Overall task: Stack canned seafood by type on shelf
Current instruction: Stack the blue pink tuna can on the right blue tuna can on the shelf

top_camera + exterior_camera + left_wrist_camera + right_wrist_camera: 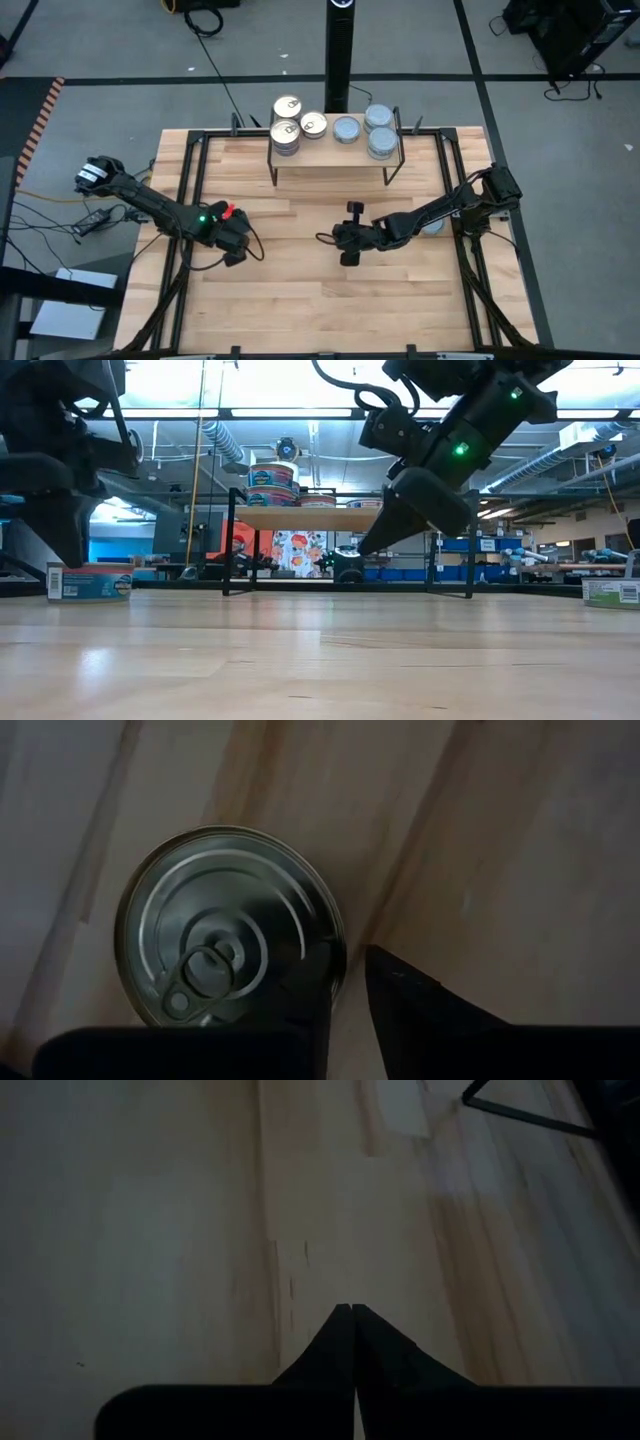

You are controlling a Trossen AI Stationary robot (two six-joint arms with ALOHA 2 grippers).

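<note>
The shelf [330,155] at the table's far side carries canned seafood: gold-topped tins [286,136] on its left half and blue-grey ones [381,143] on its right. My left gripper [350,980] points down near the left edge, slightly open. It is just above a gold pull-tab tin [230,920] that rests flat on the wood [90,581]. One finger [200,1050] lies over the tin's top, the other [430,1015] is beside its rim. My right gripper [355,1315] hangs shut and empty over the table's middle [342,240]. My left gripper comes at the pull-tab tin from above, one finger over the near part of its top [300,990]. That finger hides the place, so I cannot tell whether it touches the tin. The tin lies flat on the table.
Another tin [432,227] lies on the table under my right arm, near the right edge [610,592]. Black frame rails [190,180] run along the table's sides. Bare wood spreads between the two grippers and toward the near edge.
</note>
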